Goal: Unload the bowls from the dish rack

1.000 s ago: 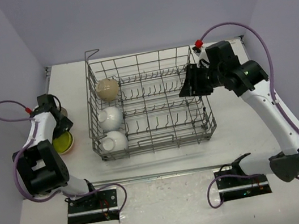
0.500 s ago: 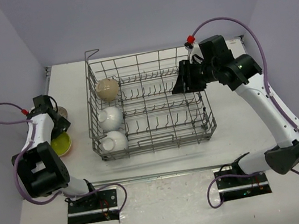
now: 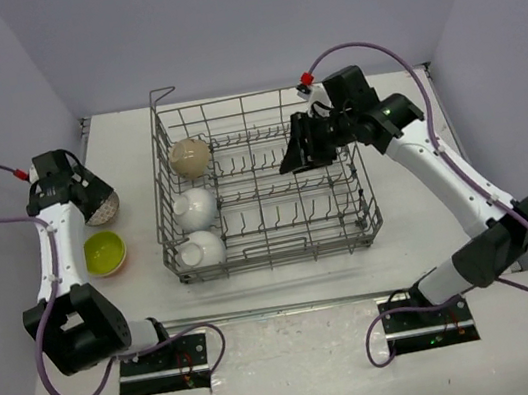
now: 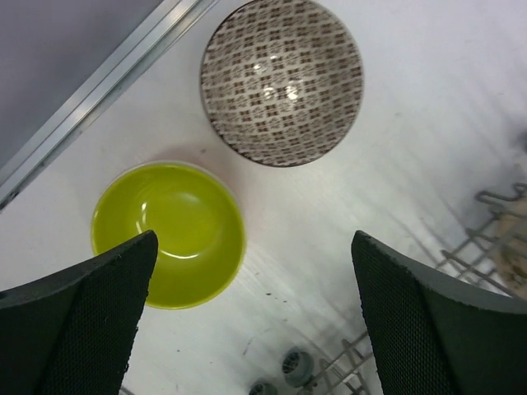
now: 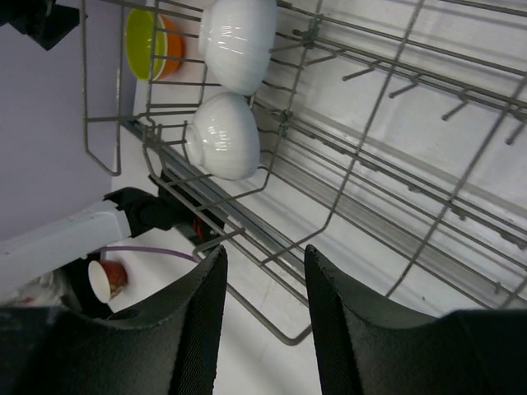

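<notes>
The grey wire dish rack stands mid-table. At its left end it holds a beige bowl and two white bowls; the white ones also show in the right wrist view. A yellow-green bowl and a patterned brown bowl sit on the table left of the rack. My left gripper is open and empty above these two bowls. My right gripper is open and empty above the rack's right half.
The rack's corner wires and small wheels lie just right of the left gripper. A metal strip edges the table at the left wall. The arm bases sit at the near edge.
My right gripper moved left from the rack's right rim to above its interior. My left gripper rose and pulled back from the yellow-green bowl, uncovering it.
</notes>
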`<state>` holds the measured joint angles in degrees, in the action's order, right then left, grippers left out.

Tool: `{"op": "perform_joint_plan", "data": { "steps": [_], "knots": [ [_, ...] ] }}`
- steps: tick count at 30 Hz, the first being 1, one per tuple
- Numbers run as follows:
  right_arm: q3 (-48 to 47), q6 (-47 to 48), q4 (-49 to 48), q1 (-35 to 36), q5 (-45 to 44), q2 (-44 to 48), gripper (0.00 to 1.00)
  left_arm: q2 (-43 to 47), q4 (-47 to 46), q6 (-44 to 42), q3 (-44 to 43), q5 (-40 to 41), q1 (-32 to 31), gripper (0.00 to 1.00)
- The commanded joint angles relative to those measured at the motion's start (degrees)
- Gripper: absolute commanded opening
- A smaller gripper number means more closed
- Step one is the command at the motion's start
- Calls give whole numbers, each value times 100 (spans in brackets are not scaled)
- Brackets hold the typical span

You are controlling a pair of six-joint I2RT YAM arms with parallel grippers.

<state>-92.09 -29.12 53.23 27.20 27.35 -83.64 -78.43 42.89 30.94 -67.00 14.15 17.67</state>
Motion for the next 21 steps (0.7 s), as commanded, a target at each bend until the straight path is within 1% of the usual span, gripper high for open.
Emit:
{"op": "perform_joint_plan", "data": {
  "steps": [1,2,4,5,6,7,8,11,12,15,16,18,19,21],
  "knots": [
    [-388,-347,-680,171,953,-406,43,144,8,175,-471,-675,61,98],
    [-406,-470,-822,215,1095,-512,43,109,-26,219,-489,-1121,61,98],
    [-554,-769,-1077,364,1463,-741,42,109,-288,351,-297,-1615,52,96],
    [-607,-892,-1374,426,1579,-986,42,161,-456,395,-157,-1870,52,95],
    [-651,-1172,-1525,522,1684,-1110,42,188,-762,491,1,-2438,52,94],
    [-852,-1279,-1648,584,1764,-1242,42,214,-887,562,273,-2652,52,94],
    [-993,-1463,-1797,698,1817,-1513,42,275,-1271,667,406,-3203,52,93],
    [-1494,-1797,-2132,848,1809,-1883,42,320,-1660,799,714,-3717,26,91],
    [-1583,-2051,-2263,900,1782,-2102,42,329,-1879,913,750,-3953,35,91],
    [-1882,-2439,-2808,971,1607,-2515,43,311,-2345,1142,820,-4271,26,91],
    [-2117,-2510,-2966,980,1572,-2656,43,302,-2417,1186,794,-4324,26,91],
    [-2408,-2642,-3029,980,1502,-2973,44,250,-2470,1178,566,-4307,26,91],
    [-2819,-2642,-2960,989,1466,-3340,44,232,-2461,1152,470,-4298,26,91],
    [-3312,-2730,-3046,980,1466,-3693,45,162,-2339,1020,101,-4202,35,91]
  ]
}}
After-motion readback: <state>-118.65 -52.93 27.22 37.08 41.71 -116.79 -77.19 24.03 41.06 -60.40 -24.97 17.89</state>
